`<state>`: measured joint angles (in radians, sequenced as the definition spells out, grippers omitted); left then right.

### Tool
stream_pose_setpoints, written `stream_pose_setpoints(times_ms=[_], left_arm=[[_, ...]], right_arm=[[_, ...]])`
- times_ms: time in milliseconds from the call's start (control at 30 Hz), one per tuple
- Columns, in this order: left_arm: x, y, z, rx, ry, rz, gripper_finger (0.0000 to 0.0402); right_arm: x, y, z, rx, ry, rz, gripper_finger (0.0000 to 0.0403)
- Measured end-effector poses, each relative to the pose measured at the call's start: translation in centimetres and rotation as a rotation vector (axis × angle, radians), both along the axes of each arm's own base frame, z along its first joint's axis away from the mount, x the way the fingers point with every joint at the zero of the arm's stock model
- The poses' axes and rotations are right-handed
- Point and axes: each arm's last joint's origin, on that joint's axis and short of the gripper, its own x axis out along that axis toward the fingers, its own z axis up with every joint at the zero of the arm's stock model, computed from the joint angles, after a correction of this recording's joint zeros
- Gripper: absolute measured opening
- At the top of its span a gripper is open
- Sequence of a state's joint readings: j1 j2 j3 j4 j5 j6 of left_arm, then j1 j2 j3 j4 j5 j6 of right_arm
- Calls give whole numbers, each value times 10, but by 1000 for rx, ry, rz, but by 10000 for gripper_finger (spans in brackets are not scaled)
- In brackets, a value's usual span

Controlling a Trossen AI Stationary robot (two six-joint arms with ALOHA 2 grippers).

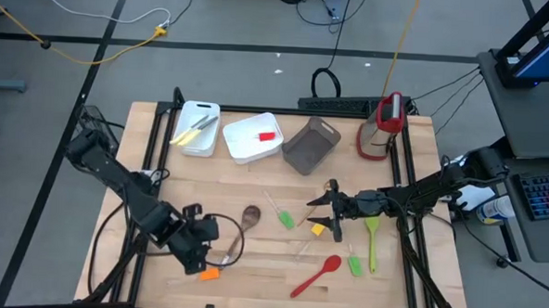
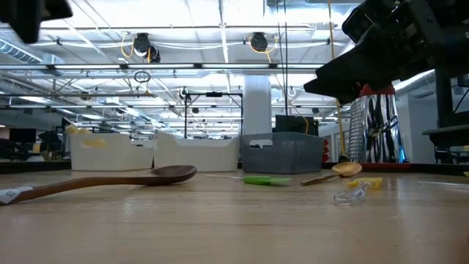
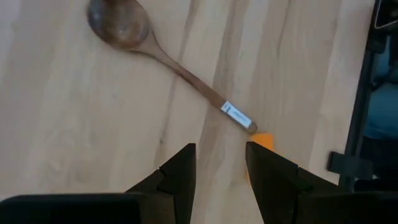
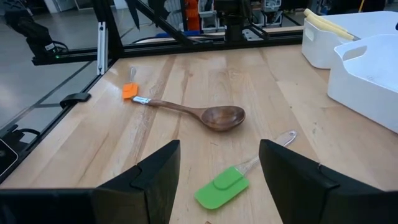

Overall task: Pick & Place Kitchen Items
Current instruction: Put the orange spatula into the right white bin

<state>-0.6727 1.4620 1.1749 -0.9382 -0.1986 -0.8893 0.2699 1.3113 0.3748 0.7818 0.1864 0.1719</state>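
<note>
I judge the wooden spoon light, stiff and fairly slippery, best pinched across its thin handle near the labelled end. It is brown with a round bowl, lying flat on the bench near the front left, its handle tip beside a small orange spatula. My left claw hangs over that handle end, fingers parted and holding nothing. My right claw hovers half open and empty above a green spatula near mid-bench.
</note>
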Motion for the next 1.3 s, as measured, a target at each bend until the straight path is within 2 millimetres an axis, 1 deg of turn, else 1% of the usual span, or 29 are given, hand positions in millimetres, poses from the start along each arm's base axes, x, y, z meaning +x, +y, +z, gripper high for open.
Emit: stream_pose_setpoints(times_ms=[100,267,333,500,700,833,933,1033,1100,1167,1300], left_arm=[[-4,-3,-10,-24,6,50,145],[-12,-4,-24,-60,52,202,145],[-16,-5,-28,-60,63,220,145],[-19,-13,-44,-124,72,156,145],[-24,-29,-61,-243,-15,90,145],[-31,-32,-70,-247,-21,96,145],[-33,-32,-72,-242,-24,110,145],[-32,-33,-73,-251,-31,118,145],[-28,-35,-77,-257,-35,120,145],[-25,-39,-84,-260,-20,117,145],[-20,-45,-103,-280,68,116,145]], right_arm=[[0,0,0,0,0,0,212],[0,0,0,0,0,0,212],[0,0,0,-1,1,0,212],[0,0,-1,-3,9,0,212],[0,0,-1,-6,8,5,212],[0,0,-1,-34,6,11,212],[0,0,-1,-35,6,12,212],[0,0,-1,-35,6,12,212],[0,0,-1,-35,6,12,212],[0,0,-1,-35,6,12,212],[0,0,-1,-35,6,12,212]])
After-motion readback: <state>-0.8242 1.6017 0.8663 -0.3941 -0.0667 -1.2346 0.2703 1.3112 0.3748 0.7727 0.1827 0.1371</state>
